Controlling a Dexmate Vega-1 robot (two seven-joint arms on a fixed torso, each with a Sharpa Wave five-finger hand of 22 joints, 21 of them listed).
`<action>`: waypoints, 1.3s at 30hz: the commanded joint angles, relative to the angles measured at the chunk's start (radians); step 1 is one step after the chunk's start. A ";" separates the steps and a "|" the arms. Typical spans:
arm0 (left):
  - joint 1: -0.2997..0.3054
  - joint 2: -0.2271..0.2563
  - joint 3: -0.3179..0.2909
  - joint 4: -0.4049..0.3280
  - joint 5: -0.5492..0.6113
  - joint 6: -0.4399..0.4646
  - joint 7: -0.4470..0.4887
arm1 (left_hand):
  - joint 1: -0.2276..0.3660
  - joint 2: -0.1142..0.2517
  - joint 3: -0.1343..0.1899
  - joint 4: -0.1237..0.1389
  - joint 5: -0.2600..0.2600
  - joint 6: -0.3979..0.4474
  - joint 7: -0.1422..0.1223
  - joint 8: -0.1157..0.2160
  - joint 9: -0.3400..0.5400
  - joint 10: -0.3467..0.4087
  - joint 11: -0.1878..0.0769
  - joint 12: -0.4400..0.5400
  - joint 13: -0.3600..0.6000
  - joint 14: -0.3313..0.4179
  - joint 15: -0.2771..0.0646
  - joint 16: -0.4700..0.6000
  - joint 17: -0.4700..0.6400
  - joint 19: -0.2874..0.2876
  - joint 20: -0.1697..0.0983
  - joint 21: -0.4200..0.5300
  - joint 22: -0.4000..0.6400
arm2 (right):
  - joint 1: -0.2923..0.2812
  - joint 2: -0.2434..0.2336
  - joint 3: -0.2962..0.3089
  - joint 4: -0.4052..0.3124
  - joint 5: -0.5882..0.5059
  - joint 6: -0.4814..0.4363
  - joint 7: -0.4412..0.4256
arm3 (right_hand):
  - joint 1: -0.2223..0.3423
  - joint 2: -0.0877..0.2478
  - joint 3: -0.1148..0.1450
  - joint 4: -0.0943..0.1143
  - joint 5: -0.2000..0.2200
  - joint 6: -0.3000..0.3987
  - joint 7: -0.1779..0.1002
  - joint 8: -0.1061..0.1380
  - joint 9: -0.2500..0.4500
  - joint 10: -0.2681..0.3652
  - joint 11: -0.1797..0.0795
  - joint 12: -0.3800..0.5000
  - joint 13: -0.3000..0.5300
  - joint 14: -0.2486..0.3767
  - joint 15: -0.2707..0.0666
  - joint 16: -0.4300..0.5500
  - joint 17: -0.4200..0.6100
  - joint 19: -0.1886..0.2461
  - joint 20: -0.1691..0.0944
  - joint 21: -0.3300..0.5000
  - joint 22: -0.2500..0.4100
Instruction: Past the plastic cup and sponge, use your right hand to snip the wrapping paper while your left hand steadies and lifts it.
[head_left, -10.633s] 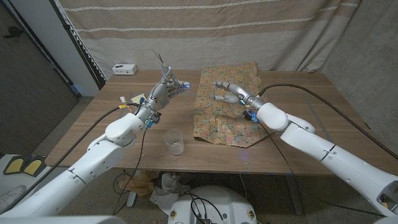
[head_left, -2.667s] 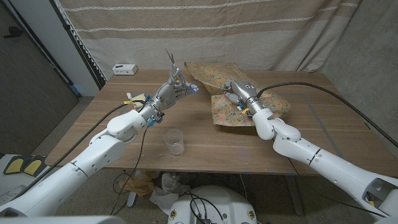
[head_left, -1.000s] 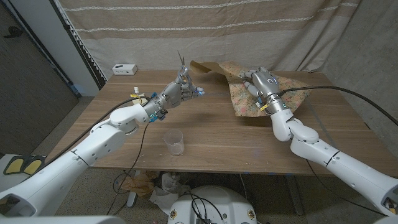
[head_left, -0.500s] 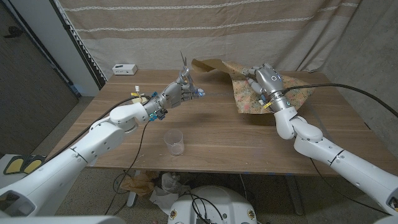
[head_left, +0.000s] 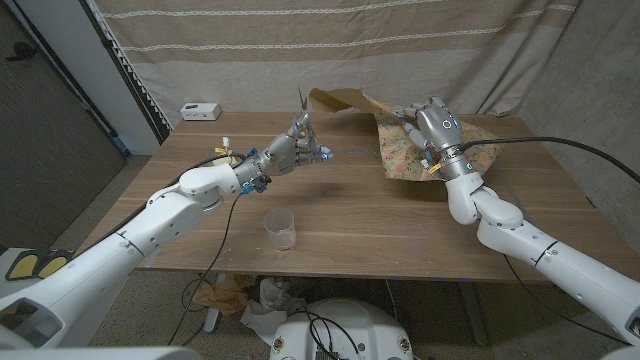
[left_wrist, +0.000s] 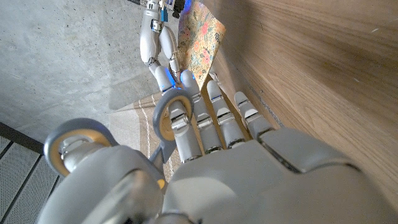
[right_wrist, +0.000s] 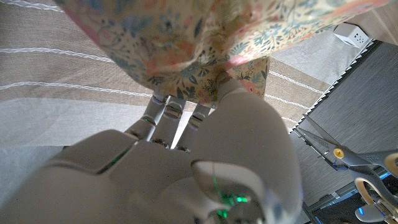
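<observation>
Gripping scissors (head_left: 303, 108), left hand (head_left: 289, 150); right hand (head_left: 432, 125) holds wrapping paper (head_left: 400, 150).

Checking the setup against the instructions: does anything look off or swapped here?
No: the roles are not swapped. The left hand holds the scissors, while the right hand lifts the floral wrapping paper.

This looks like a robot test room or lab rather than a home. A plain wooden table (head_left: 330, 215) stands on a bare concrete floor (head_left: 110, 190) in front of a beige striped curtain (head_left: 330, 45) hung as a backdrop, with a dark panel (head_left: 50, 130) to one side. A white power strip (head_left: 201, 110) lies at the table's far corner, and black cables (head_left: 560, 145) run along the robot's arms.
</observation>
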 joint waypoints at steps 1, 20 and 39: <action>-0.051 -0.024 0.038 0.032 0.000 0.019 -0.067 | 0.004 -0.006 -0.005 0.007 0.005 -0.013 0.032 0.004 0.003 0.038 -0.049 0.003 -0.001 0.006 -0.074 0.005 0.003 -0.002 0.001 0.004 -0.001 | -0.006 0.007 -0.001 0.014 -0.002 -0.011 -0.042 | 0.000 -0.004 -0.007 0.000 0.007 0.017 -0.001 -0.008 0.001 0.035 -0.020 -0.006 0.077 0.008 -0.151 0.010 -0.004 -0.007 -0.155 0.026 -0.011; -0.061 -0.034 0.051 0.042 -0.003 0.018 -0.095 | 0.003 -0.006 -0.005 0.008 0.006 -0.014 0.030 0.003 0.005 0.033 -0.044 0.006 -0.002 0.005 -0.073 0.004 0.003 -0.002 0.001 0.005 -0.001 | 0.058 -0.001 -0.059 0.081 -0.053 0.015 -0.009 | 0.014 0.011 0.029 0.022 0.026 0.041 -0.008 -0.073 -0.017 -0.039 -0.024 -0.024 0.211 -0.001 -0.150 0.018 -0.045 -0.070 -0.153 0.189 -0.225; -0.065 -0.038 0.055 0.049 -0.004 0.017 -0.108 | 0.003 -0.005 -0.004 0.009 0.007 -0.008 0.033 0.003 0.006 0.036 -0.045 0.011 -0.008 0.006 -0.073 0.003 0.003 -0.003 0.000 0.005 -0.001 | 0.045 0.000 -0.060 0.065 -0.026 -0.037 0.029 | 0.080 0.029 0.206 0.104 0.057 0.166 -0.011 -0.019 0.002 -0.312 0.028 0.063 0.389 -0.248 -0.125 0.167 0.093 -0.170 -0.152 0.202 -0.219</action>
